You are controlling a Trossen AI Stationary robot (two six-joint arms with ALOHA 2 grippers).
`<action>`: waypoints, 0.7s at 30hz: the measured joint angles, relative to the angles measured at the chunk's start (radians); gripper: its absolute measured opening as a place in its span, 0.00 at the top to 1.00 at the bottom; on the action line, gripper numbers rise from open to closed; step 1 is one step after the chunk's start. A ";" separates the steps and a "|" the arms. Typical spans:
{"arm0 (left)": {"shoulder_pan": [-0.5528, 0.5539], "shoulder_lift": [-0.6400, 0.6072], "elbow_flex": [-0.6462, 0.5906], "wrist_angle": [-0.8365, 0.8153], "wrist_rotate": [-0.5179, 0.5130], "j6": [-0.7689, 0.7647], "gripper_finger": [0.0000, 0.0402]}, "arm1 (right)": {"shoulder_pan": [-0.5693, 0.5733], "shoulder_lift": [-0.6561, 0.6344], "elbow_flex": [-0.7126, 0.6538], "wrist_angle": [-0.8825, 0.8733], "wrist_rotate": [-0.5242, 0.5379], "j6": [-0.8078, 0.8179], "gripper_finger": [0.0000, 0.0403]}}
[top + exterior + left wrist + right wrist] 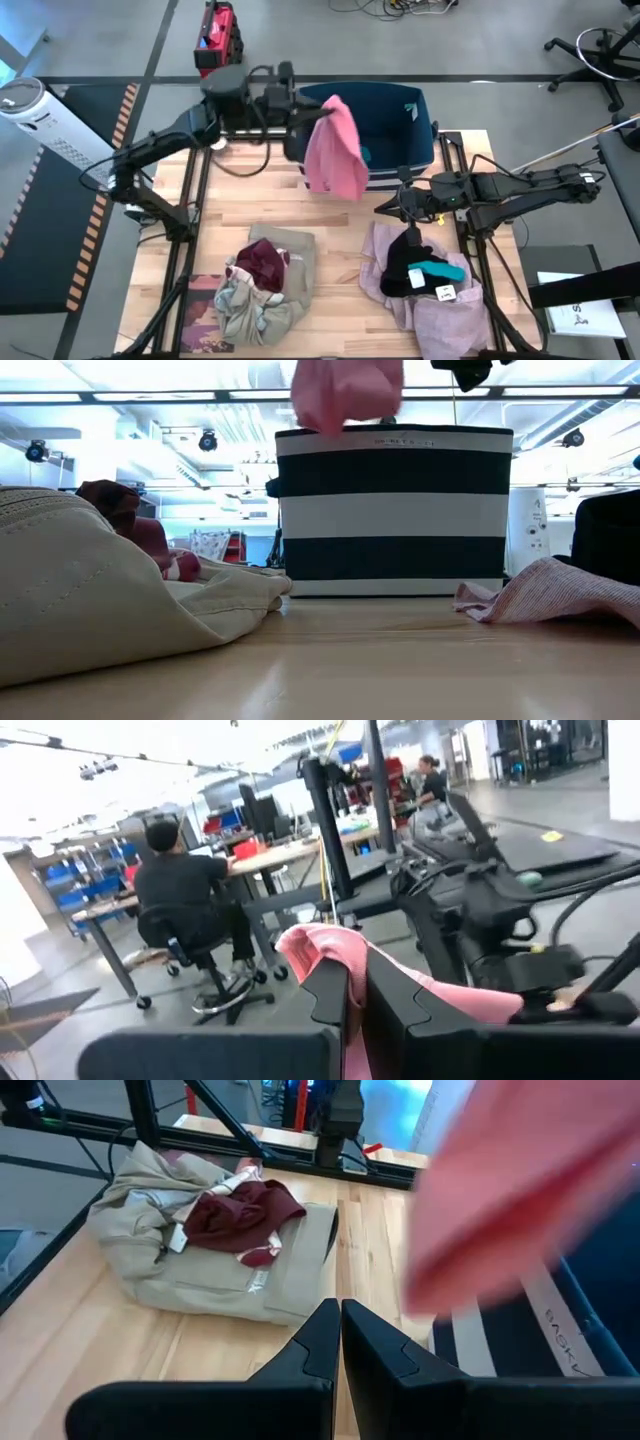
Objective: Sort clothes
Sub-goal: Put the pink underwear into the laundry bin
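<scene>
The khaki-beige garment lies closest to the low camera, bunched on the wooden table with the maroon garment on top of it and the grey-green garment against its front edge. A book lies flat beside this pile, at the table's front corner.

The pink garment hangs in the air at the near rim of the striped basket, which stands at the back of the table. The left gripper holds it by its top edge, fingers closed on the cloth, so the fabric drapes down in front of the basket.

The right gripper hovers over the table between the two piles, just in front of the basket, its fingers pressed together and holding nothing.

On the right side, the lilac-pink garment is spread on the table, with the black garment on it and the small teal garment on the black one.

Beyond the table, a person sits at a desk.
</scene>
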 joint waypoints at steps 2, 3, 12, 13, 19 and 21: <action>0.038 0.054 0.080 -0.026 0.033 0.005 1.00 | 0.002 0.002 0.000 0.003 0.000 0.000 1.00; 0.060 0.079 0.121 -0.037 0.053 0.008 1.00 | 0.002 0.001 0.000 -0.001 0.000 -0.001 1.00; 0.224 0.298 0.435 -0.114 0.195 -0.072 1.00 | 0.002 0.001 0.000 0.002 0.001 -0.026 1.00; 0.238 0.322 0.461 -0.118 0.210 -0.084 1.00 | 0.002 0.002 0.000 0.003 0.001 -0.031 1.00; 0.293 0.422 0.497 -0.103 0.268 -0.169 1.00 | 0.002 0.002 0.000 0.002 0.001 -0.038 1.00; 0.294 0.446 0.494 -0.109 0.292 -0.164 1.00 | 0.002 0.002 0.000 0.001 0.001 -0.042 1.00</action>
